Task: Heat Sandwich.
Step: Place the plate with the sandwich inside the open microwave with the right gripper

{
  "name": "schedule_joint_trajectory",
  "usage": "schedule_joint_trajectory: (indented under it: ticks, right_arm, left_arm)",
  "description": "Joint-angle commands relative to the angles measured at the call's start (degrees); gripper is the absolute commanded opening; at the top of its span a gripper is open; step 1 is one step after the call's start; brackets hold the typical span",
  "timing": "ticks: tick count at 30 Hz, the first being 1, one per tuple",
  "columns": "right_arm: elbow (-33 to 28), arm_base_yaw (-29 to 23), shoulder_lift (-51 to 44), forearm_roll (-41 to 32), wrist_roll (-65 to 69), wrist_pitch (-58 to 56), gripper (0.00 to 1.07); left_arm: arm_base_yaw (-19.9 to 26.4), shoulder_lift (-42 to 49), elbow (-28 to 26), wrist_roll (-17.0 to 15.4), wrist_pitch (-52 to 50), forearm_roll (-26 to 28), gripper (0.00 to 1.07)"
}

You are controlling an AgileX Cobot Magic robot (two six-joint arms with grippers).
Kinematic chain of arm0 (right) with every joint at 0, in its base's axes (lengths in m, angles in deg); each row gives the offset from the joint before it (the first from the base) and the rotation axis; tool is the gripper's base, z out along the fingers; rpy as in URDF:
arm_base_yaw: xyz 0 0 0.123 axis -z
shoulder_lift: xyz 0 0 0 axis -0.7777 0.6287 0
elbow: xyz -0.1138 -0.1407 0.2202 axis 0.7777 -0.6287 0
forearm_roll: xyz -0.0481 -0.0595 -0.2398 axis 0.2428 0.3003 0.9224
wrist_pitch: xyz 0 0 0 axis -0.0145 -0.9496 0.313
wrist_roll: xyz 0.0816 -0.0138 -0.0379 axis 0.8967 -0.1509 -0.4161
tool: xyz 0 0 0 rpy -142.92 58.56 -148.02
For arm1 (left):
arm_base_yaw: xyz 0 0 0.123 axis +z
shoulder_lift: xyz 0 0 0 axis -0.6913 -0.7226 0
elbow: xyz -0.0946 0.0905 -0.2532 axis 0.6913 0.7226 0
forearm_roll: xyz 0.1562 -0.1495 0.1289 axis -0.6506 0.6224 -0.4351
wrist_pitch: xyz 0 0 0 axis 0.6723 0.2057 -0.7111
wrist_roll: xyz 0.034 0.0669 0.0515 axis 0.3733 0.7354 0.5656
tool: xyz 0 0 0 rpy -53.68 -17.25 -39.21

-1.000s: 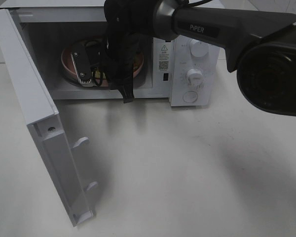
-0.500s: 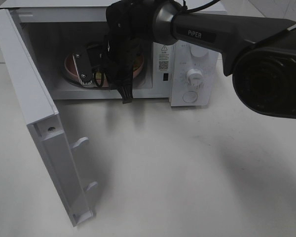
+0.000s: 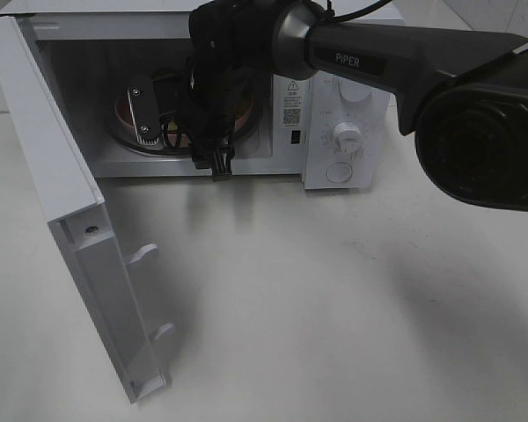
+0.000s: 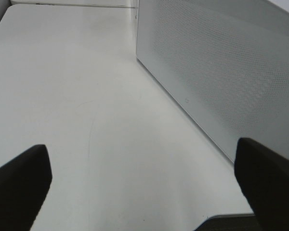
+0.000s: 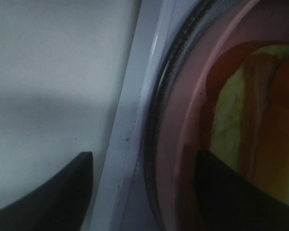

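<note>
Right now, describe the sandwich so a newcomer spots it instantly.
Find the white microwave with its door swung open. Inside sits a round pink plate, partly behind the right tool. The sandwich lies on it: the only layered thing, pale green and brown stripes.

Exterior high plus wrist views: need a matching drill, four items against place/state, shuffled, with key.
Items
1. door
2. sandwich
3. left hand
4. right hand

Place/state
A. open, over the table, outside the microwave
B. swung wide open
C. on the pink plate
D. open, inside the microwave, astride the plate's rim

Pairs: 1-B, 2-C, 3-A, 4-D
</note>
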Motion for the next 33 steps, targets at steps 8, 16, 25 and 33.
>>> schedule_joint_trajectory:
  ticks: [8, 16, 25, 33]
  right_arm:
    - [0.5, -0.1, -0.5, 0.2, 2.4, 1.5, 0.70]
    - [0.5, -0.1, -0.6, 0.1, 3.7, 1.4, 0.70]
    - [0.4, -0.1, -1.7, 1.2, 4.7, 1.4, 0.70]
    - [0.3, -0.2, -2.3, 1.2, 5.9, 1.5, 0.70]
  left_arm:
    - [0.3, 1.0, 0.1, -0.2, -0.6, 0.2, 0.98]
    - [0.3, 1.0, 0.1, -0.2, -0.6, 0.2, 0.98]
    - [0.3, 1.0, 0.1, -0.2, -0.6, 0.2, 0.98]
    - [0.3, 1.0, 0.1, -0.2, -0.6, 0.2, 0.98]
